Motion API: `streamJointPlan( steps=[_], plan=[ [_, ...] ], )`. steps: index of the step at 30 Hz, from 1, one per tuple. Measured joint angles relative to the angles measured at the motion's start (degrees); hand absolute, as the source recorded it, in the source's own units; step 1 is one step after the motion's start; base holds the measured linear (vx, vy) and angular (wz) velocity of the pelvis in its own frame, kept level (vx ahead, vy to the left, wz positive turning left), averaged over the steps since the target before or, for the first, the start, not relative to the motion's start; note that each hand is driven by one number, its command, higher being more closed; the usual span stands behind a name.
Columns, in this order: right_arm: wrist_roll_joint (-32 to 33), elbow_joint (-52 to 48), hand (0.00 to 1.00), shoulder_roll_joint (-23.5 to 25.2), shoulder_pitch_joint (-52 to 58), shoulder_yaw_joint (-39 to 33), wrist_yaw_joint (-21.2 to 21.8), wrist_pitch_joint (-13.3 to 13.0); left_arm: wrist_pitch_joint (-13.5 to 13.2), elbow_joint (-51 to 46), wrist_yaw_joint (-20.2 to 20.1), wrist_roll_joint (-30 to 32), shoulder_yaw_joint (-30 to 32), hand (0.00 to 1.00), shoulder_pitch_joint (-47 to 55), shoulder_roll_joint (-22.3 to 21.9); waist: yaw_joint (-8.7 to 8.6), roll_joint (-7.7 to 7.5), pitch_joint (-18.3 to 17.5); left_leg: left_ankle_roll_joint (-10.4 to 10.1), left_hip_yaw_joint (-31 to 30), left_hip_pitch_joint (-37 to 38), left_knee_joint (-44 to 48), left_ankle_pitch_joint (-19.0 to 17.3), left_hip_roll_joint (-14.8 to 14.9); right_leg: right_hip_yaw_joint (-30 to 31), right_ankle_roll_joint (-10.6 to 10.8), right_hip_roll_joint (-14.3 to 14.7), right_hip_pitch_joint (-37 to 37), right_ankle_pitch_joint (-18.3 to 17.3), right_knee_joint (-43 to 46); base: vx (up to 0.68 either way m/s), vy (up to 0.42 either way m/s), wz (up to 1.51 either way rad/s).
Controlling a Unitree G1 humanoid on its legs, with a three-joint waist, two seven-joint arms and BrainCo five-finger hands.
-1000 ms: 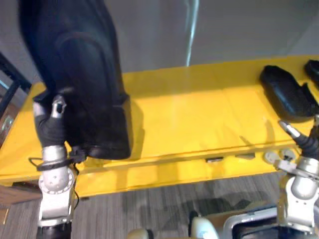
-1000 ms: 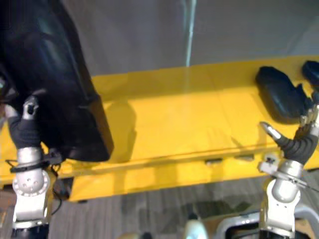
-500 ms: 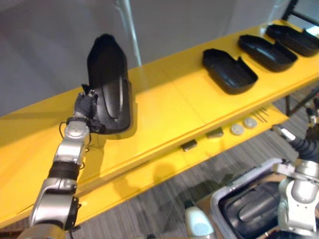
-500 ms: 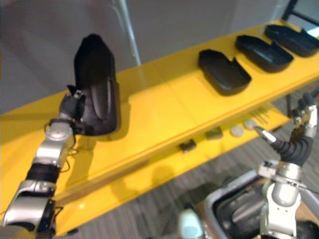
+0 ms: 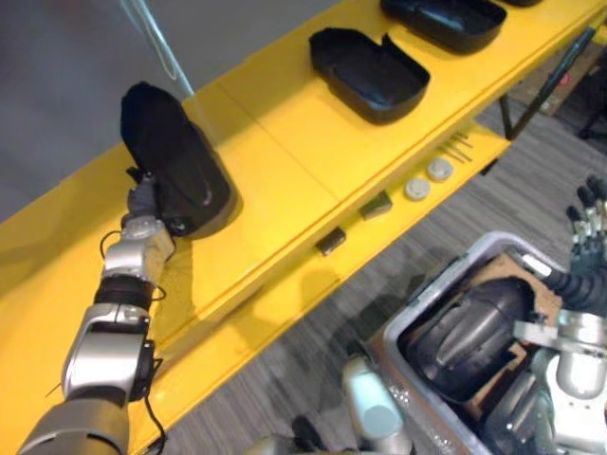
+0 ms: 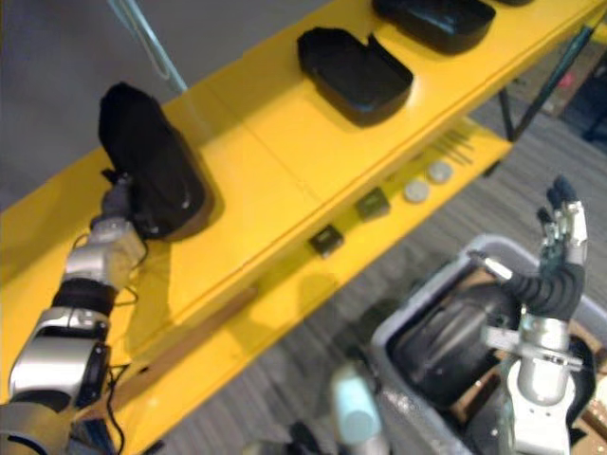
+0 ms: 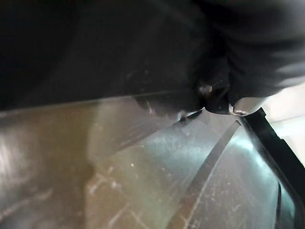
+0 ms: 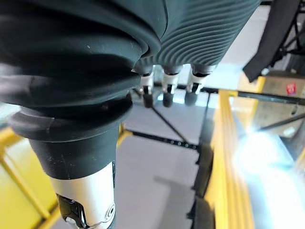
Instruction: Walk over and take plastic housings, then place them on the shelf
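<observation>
Left eye view, lower right: a grey bin (image 5: 438,281) holds black plastic housings (image 5: 465,327), rounded backs up, packed close together. Above it the right hand (image 6: 558,275) is raised with its fingers straight and spread – nothing in it. Across the upper part of the frame runs a yellow shelf (image 5: 285,133). Two housings lie on it hollow side up, one (image 5: 368,63) near the top centre, another (image 5: 446,11) at the top edge. At upper left a third housing (image 5: 171,159) rests on the shelf with the left hand (image 5: 142,201) pressed against its near end – its fingers are hidden, so I cannot tell its grip.
</observation>
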Motion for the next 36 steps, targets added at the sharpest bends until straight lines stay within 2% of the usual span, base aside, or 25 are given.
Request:
streamJointPlan(
  steps=[1, 2, 8, 12, 19, 23, 28, 31, 36],
  plan=[
    [0.32, 0.00, 0.00, -0.01, -0.01, 0.00, -0.03, 0.00, -0.06, 0.00, 0.07, -0.01, 0.22, 1.00, 0.00, 0.00, -0.08, 0.01, 0.00, 0.00, 0.40, -0.09, 0.03, 0.00, 0.02, 0.14, -0.02, 0.04, -0.28, -0.06, 0.14, 0.00, -0.020, -0.08],
    [0.31, -0.10, 0.00, -0.08, -0.05, 0.00, -0.07, 0.00, -0.29, -0.02, 0.22, 0.00, 0.72, 0.00, -0.02, 0.00, -0.13, 0.02, 0.00, -0.01, 1.14, -0.37, 0.16, 0.01, 0.08, 0.58, -0.03, 0.23, -0.95, -0.11, 0.36, 0.00, -0.023, -0.10],
    [0.40, -3.24, 0.00, -0.20, 0.20, 2.08, -0.05, 0.03, -1.20, -0.07, 2.73, -1.73, 1.48, 0.00, -0.44, -0.13, -0.98, 0.37, 0.17, 0.05, 2.40, -1.61, 1.05, -0.04, 0.13, 1.10, 0.04, 0.19, -2.36, -0.11, 1.36, 0.01, -0.009, -0.04],
    [0.45, -3.96, 0.00, -0.44, 0.26, 2.82, -0.07, 0.03, -1.08, -0.08, 3.00, -1.73, 2.46, 0.00, -0.56, -0.32, -0.95, 0.59, 0.20, 0.04, 2.73, -1.93, 1.30, -0.04, 0.13, 1.10, -0.09, 0.16, -3.10, -0.46, 1.83, 0.00, 0.000, 0.00],
    [1.47, -3.96, 0.00, -1.44, 0.30, 3.86, -0.02, 0.03, 1.69, -0.11, 1.62, -1.68, 3.10, 0.00, -0.61, -0.32, -1.04, 2.09, 0.45, 0.04, 2.67, -1.82, 1.69, -0.03, 0.24, 0.94, -0.18, 0.13, -2.96, -0.63, 2.00, 0.00, 0.000, 0.00],
    [1.45, -3.94, 0.00, -1.44, 0.27, 4.07, -0.04, 0.03, 2.78, -0.03, 1.53, -2.19, 2.91, 0.00, -0.55, -0.32, -1.30, 2.30, 0.34, 0.06, 2.34, -1.52, 1.74, 0.00, 0.24, 0.74, -0.08, -0.03, -2.36, -0.57, 1.73, 0.00, 0.002, 0.01],
    [1.38, -3.81, 0.00, -1.45, 0.19, 4.68, -0.05, 0.03, 2.75, 1.91, -0.77, -4.04, 2.34, 0.00, -0.09, -0.30, -2.02, 3.16, 0.15, 0.24, 1.39, -0.57, 1.61, 0.13, 0.24, -0.10, 0.42, -0.45, -0.59, -0.17, 0.17, 0.01, 0.014, 0.04],
    [1.36, -2.74, 0.00, -1.46, -0.15, 4.96, -0.05, 0.01, 2.70, 2.03, -2.46, -6.83, 0.95, 0.00, 0.90, -0.30, -2.37, 4.25, -0.55, 0.53, 0.81, -0.50, 1.54, 0.35, 0.24, -0.65, 0.59, -0.76, 0.20, 0.03, -0.84, 0.02, 0.022, 0.08],
    [1.36, 0.18, 0.00, -1.61, -0.40, 6.00, -0.07, -0.02, 2.39, 1.77, -4.82, -11.23, -1.08, 0.00, 2.16, -0.30, -2.58, 4.61, -0.72, 1.09, -1.17, -0.34, 1.55, 1.96, 0.30, -2.28, 0.69, -1.82, 2.88, 1.09, -4.06, 0.00, 0.011, 0.16]
  ],
)
